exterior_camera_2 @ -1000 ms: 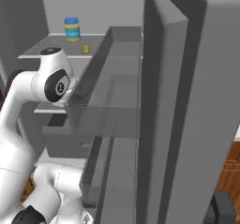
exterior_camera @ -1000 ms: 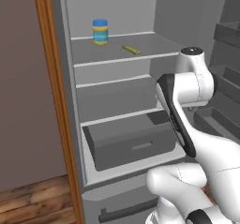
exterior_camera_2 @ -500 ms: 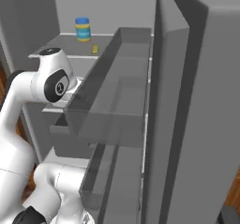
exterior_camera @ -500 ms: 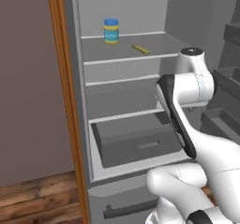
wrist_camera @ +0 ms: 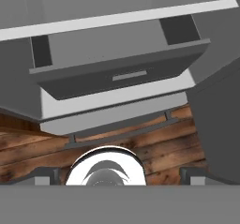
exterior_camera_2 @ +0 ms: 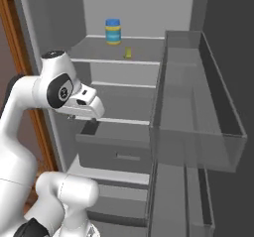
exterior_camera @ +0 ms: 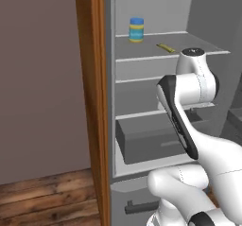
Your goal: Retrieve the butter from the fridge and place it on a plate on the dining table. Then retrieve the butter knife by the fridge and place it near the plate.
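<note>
The fridge [exterior_camera: 208,21] stands open. On its top shelf lies the butter [exterior_camera: 166,47], a small yellow-olive stick, just right of a blue-lidded jar [exterior_camera: 136,30]. From the other side the butter [exterior_camera_2: 128,53] sits near the shelf's front edge. My gripper [exterior_camera_2: 82,113] hangs well below that shelf, in front of the middle shelves, pointing down. In the hand view my gripper [wrist_camera: 119,175] is open with nothing between its fingertips [wrist_camera: 44,174], above the grey drawer [wrist_camera: 117,63] and the wooden floor. The plate, dining table and butter knife are out of view.
The fridge door [exterior_camera_2: 198,97] with its clear bins juts out on the right. A brown wooden panel [exterior_camera: 92,102] borders the fridge on the left. The drawer [exterior_camera: 146,137] sticks out under the lower shelf. The jar [exterior_camera_2: 113,31] stands beside the butter.
The whole picture has slid to the right in both base views, so the base has moved. The arm keeps its pose and the gripper stays open.
</note>
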Controlling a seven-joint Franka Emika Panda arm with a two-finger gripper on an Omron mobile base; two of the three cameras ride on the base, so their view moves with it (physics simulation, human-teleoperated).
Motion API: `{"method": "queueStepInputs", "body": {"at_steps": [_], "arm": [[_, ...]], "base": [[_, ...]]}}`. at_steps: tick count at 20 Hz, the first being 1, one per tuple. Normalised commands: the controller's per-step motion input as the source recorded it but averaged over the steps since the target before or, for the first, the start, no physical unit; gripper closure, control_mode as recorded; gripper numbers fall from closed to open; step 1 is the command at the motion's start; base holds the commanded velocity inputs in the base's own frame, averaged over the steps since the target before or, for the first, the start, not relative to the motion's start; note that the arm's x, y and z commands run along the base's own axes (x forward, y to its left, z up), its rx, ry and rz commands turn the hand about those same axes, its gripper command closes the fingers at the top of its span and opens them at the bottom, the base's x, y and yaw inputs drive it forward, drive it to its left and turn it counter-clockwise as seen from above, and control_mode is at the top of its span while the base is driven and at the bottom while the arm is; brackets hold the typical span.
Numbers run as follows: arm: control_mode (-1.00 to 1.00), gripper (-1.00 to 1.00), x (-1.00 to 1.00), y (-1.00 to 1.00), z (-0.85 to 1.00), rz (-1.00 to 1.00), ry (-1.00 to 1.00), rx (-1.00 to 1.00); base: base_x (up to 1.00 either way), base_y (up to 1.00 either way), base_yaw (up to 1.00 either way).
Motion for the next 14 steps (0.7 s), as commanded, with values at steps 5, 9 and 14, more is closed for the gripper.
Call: {"method": "queueStepInputs", "body": {"at_steps": [5,9,14], "arm": [[1.00,-1.00,0.00,0.00,0.00,0.00,0.00,0.00],[1.00,-1.00,0.00,0.00,0.00,0.00,0.00,0.00],[1.00,-1.00,0.00,0.00,0.00,0.00,0.00,0.00]], "base": [[0.17,0.17,0.15],[0.40,-0.30,0.01],[0.64,-0.44,0.00]]}}
